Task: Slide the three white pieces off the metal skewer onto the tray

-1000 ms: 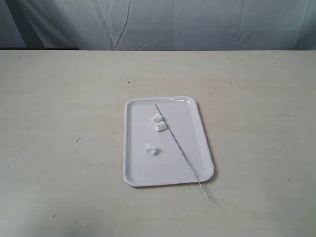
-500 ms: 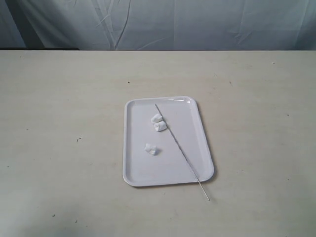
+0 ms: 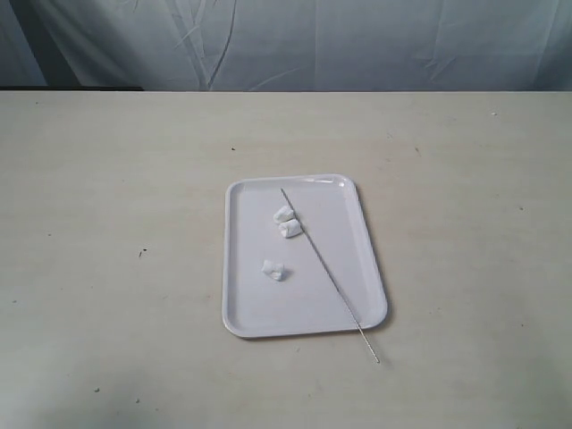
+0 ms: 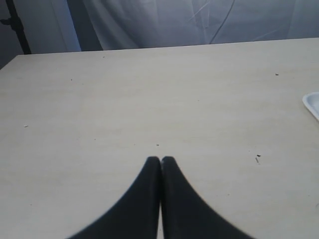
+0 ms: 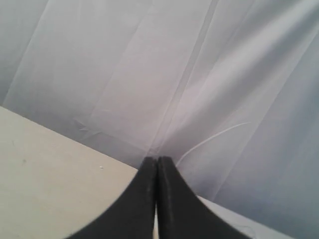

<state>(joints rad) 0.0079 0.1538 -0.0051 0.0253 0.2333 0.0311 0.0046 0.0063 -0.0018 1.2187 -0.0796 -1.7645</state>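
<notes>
While both arms hang back from the work, the tray (image 3: 255,304) sits flat in the middle of the table (image 3: 116,223) with everything in it. All three white pieces (image 3: 284,214) (image 3: 290,230) (image 3: 273,269) lie loose on its floor: two touch each other near the far end, just beside the metal skewer (image 3: 329,275), and the third rests alone nearer the middle, apart from the rod. That skewer lies slantwise across the tray, its near end poking over the rim onto the table. The left gripper (image 4: 160,160) hovers over bare tabletop, fingers pressed together on nothing, with a corner of the tray off at the frame's edge. The right gripper (image 5: 157,160) is likewise closed and empty, pointing at the grey curtain (image 5: 149,74).
</notes>
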